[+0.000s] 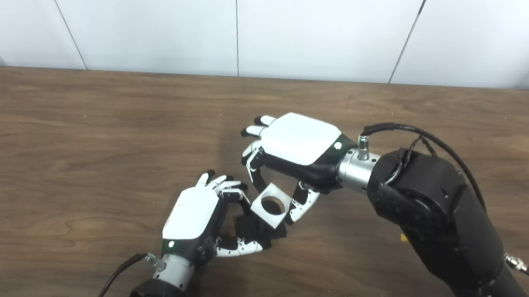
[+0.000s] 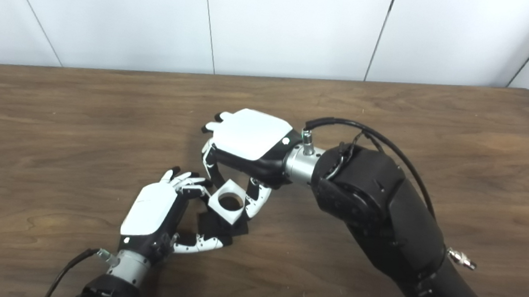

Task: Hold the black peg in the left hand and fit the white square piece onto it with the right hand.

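My left hand point(image 1: 195, 217) is low on the brown table, shut on the black peg point(image 1: 252, 227), whose square black base shows between its fingers and thumb. My right hand point(image 1: 294, 144) reaches in from the right, palm down, and is shut on the white square piece point(image 1: 270, 204), which has a round hole through it. The white piece sits directly over the black peg, tilted a little, touching or nearly touching it; the peg's shaft is hidden. The same shows in the right eye view: left hand point(image 2: 154, 210), white piece point(image 2: 229, 200), right hand point(image 2: 251, 135).
The brown wooden table point(image 1: 77, 125) stretches all around the hands. A white panelled wall point(image 1: 161, 12) stands behind the table's far edge. My bulky black right forearm point(image 1: 432, 218) with a looping cable crosses the right side.
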